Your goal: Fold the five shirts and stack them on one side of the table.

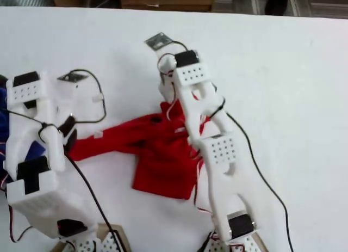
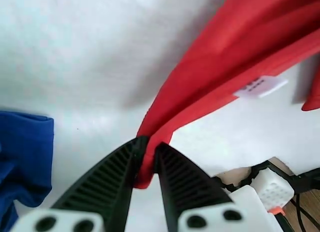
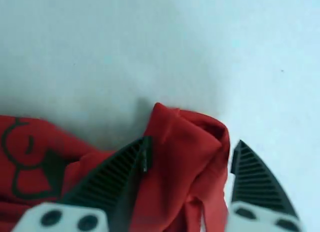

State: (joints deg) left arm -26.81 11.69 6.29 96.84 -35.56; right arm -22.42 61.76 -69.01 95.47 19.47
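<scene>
Red cloth shirt (image 1: 160, 154) lies crumpled near the middle of the white table (image 1: 283, 72). Left gripper (image 2: 147, 142) pinches tight on its stretched-out end; right gripper (image 3: 191, 144) gapes wide around a bunched fold.

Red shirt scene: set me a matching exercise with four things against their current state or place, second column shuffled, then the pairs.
Column one:
1. left claw
2. right claw
3. red shirt
4. blue shirt

Column two:
A. open, astride a bunched red fold
B. spread between the two arms
C. shut on a stretched-out red end
D. lying beside the left arm

Pairs: 1-C; 2-A; 3-B; 4-D
</scene>
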